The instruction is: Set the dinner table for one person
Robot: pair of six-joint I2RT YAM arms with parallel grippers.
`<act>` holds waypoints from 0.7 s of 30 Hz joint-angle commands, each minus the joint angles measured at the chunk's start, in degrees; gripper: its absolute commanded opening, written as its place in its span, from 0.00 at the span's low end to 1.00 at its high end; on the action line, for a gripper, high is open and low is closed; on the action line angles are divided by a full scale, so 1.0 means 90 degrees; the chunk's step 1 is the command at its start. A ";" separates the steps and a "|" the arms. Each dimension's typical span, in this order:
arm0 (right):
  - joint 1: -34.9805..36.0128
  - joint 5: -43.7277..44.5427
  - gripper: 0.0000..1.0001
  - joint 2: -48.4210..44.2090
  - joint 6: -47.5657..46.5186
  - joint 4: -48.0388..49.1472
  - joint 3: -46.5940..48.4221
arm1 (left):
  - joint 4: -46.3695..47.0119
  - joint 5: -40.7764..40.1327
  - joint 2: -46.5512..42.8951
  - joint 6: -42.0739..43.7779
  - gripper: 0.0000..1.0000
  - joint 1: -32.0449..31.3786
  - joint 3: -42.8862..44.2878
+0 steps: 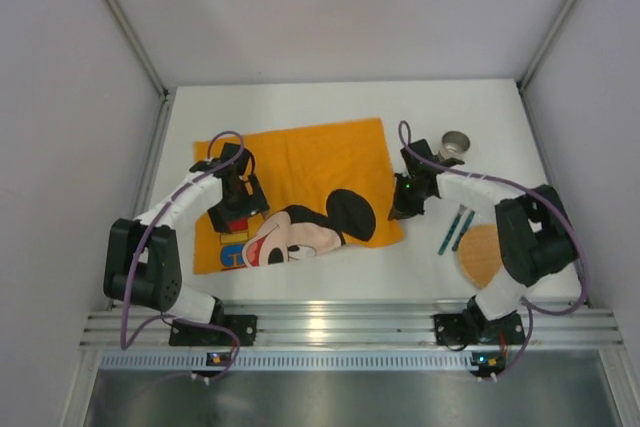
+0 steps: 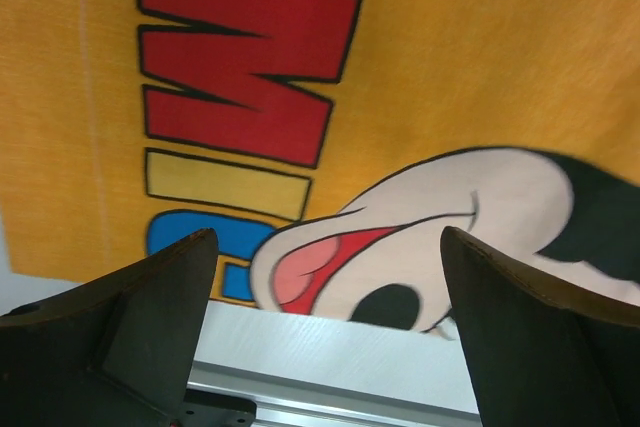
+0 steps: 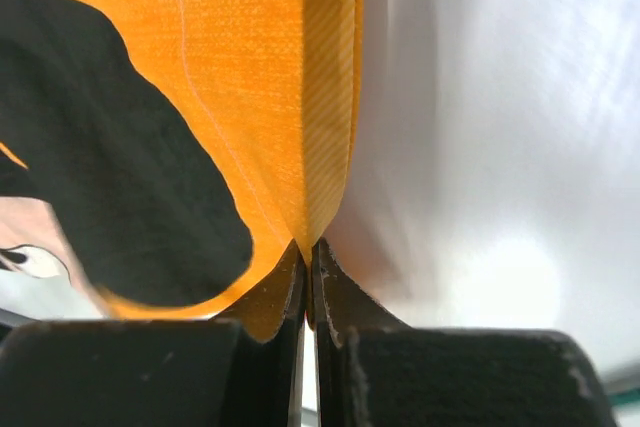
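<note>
Right gripper (image 3: pixel 308 263): your fingers are pinched together with no gap. They clamp a raised fold of the mat's right hem, and the cloth peaks up out of the tips.
Left gripper (image 2: pixel 327 243): your fingers stand wide apart and hold nothing. They hang above the mat's near-left part, over the red, yellow and blue print.
Mickey Mouse mat (image 1: pixel 310 169): orange cloth. It lies flat under your left fingers and is lifted only at the hem caught in your right fingers. Mickey's face lies between the two grippers.
Dinner table (image 1: pixel 300 102): white tabletop, under both sets of fingers. It carries the mat and everything else listed here. It shows bare beyond the mat and to the right of your right fingers.
Aluminium rail (image 1: pixel 330 325): ribbed, along the table's near edge, behind both grippers at the arm bases.
Metal cup (image 1: pixel 455 145): upright on the table, near your right fingers, beyond them and to their right, clear of the mat. Its inside is too small to judge.
Round brown plate (image 1: pixel 480 255): on the table to the right of your right fingers and nearer the rail, partly hidden by the right arm. The part that shows is bare.
Two dark utensils (image 1: pixel 455 230): slim sticks lying side by side on the table, between your right fingers and the plate, just beside its rim. You cannot tell whether they touch it.
</note>
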 commanded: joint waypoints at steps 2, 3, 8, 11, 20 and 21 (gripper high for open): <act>-0.0277 0.0872 0.00 -0.1479 -0.0347 -0.0950 -0.0627 | 0.0374 0.0136 0.0287 0.0238 0.98 0.0033 0.0336; -0.0297 0.0980 0.00 -0.1635 -0.0406 -0.1038 -0.0697 | 0.0442 0.0146 0.0336 0.0277 0.98 0.0023 0.0356; -0.0355 0.1605 0.00 -0.2270 -0.0445 -0.1576 -0.1106 | 0.0550 0.0253 0.0707 0.0384 0.98 0.0023 0.0570; -0.0395 0.1597 0.00 -0.2407 -0.0377 -0.1664 -0.1351 | 0.0696 0.0322 0.0960 0.0453 0.98 0.0023 0.0619; -0.0395 0.1127 0.04 -0.2506 -0.0279 -0.2600 -0.0943 | 0.0639 0.0234 0.1703 0.0756 0.98 0.0013 0.1526; -0.0404 0.1166 0.12 -0.2525 -0.0289 -0.2766 -0.0845 | 0.0580 0.0215 0.1713 0.0756 0.98 0.0013 0.1721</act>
